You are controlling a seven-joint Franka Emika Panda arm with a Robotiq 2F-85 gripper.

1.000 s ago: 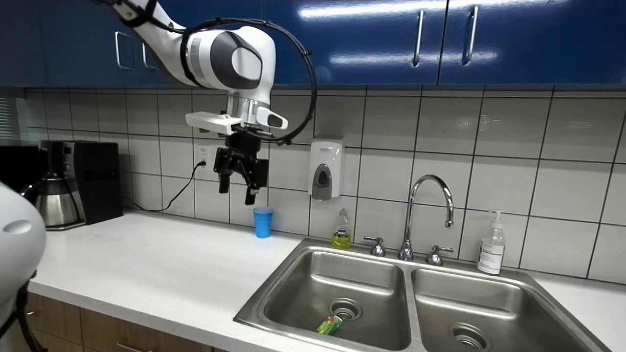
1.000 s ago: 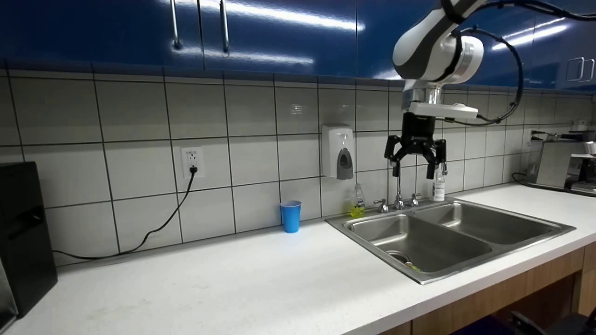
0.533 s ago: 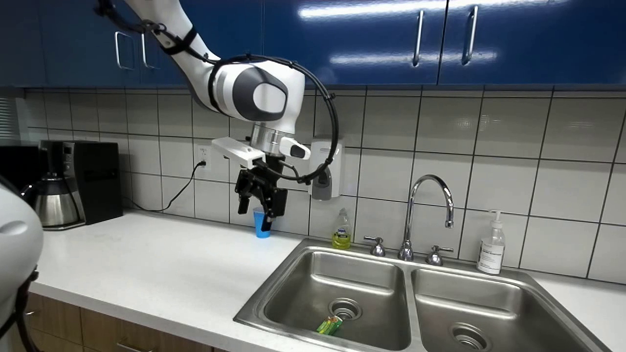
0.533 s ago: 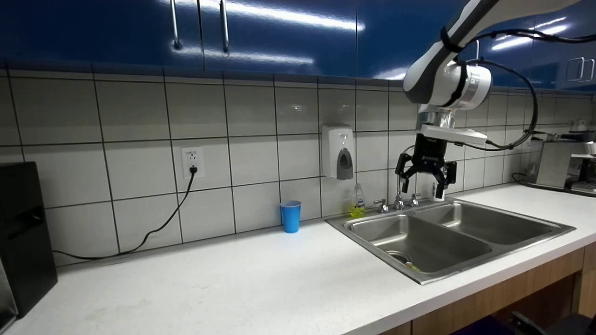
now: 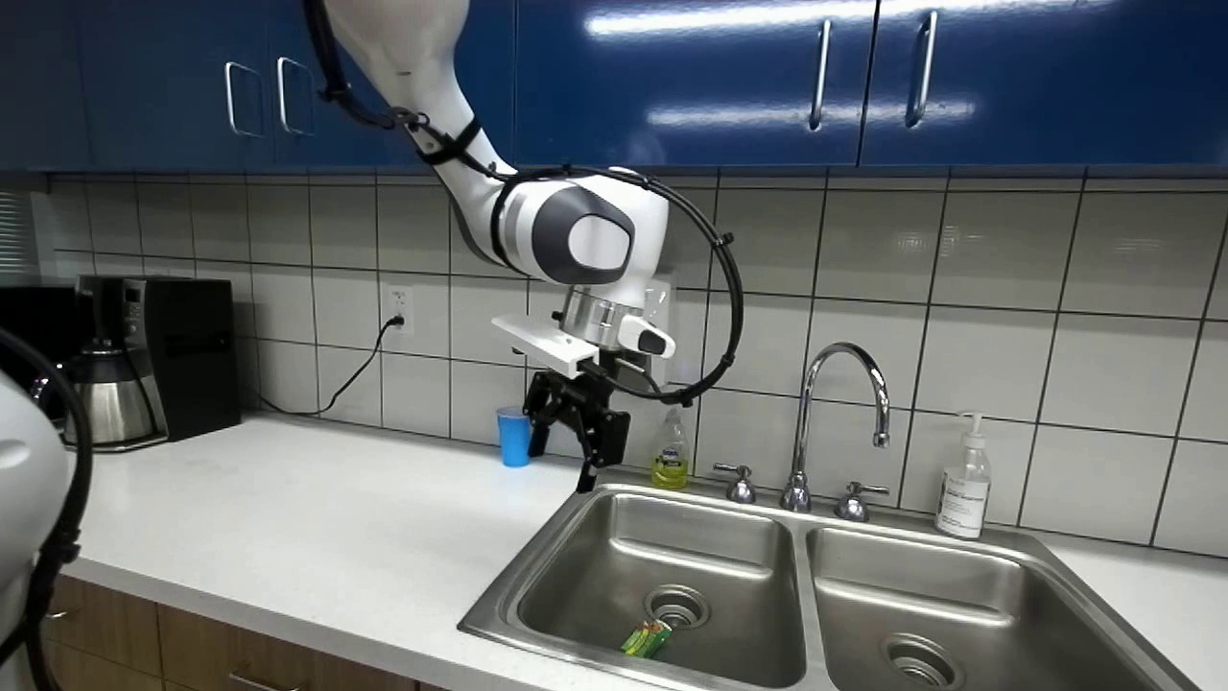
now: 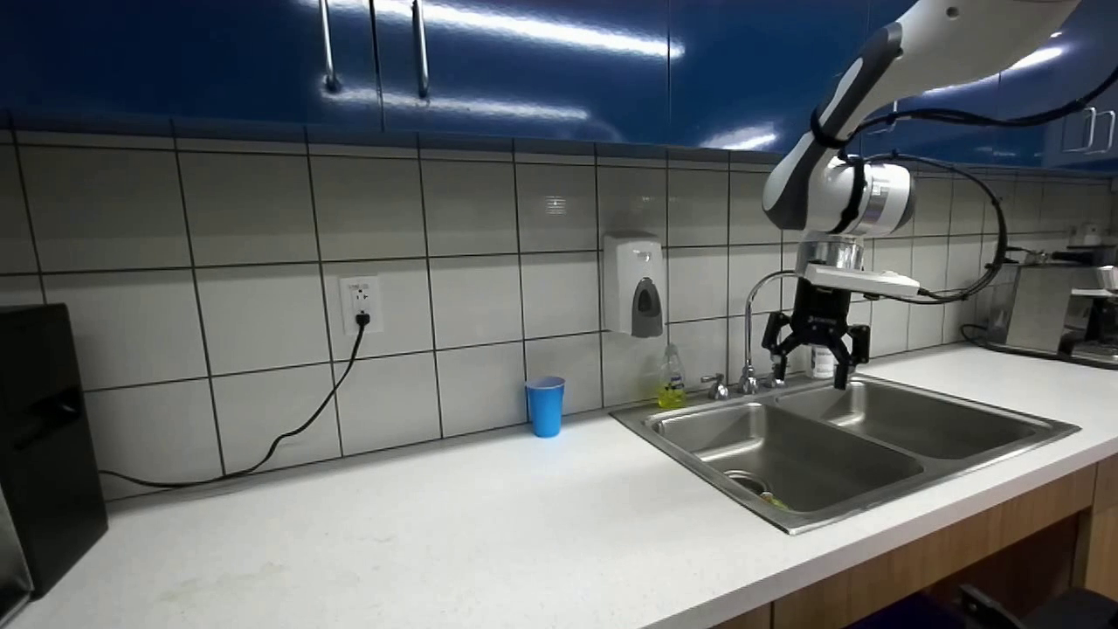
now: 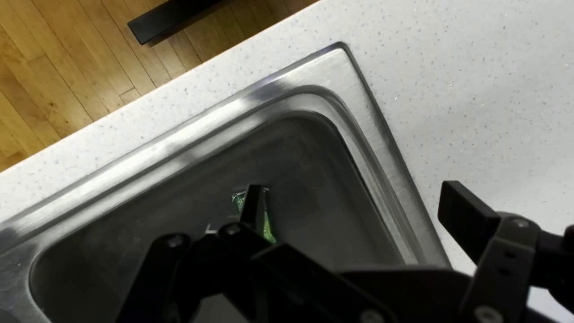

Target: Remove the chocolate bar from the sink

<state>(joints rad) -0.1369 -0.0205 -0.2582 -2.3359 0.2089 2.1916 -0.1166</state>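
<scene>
- The chocolate bar (image 5: 646, 639) lies in the sink (image 5: 516, 585), on the floor of the basin (image 5: 748, 597) nearer the blue cup (image 5: 514, 440), between the round drain (image 5: 677, 607) and the sink's front rim; whether it touches the drain I cannot tell.
- The gripper (image 6: 810, 382) hangs above with its fingers (image 7: 466, 217) spread wide and nothing between them; the step in hand looks like the approach.
- In the wrist view one finger lines up over the bar and the other over the countertop (image 7: 493, 98), beyond the sink's side rim. Lowered straight from here, that outer finger could strike the rim, since the gripper is not centred on the bar.
- The inner finger hides part of the wrapper there, so a misjudged depth or angle could land a fingertip on the bar and pin it against the steel.
- A sideways correction made low in the basin could shove the bar toward the drain, where it might be harder to pinch.
- The bar looks low and flat: stopping too high, the fingers may close over it and come away with nothing.
- A grip at one end alone could let it swing and catch the basin's front wall on the way out.
</scene>
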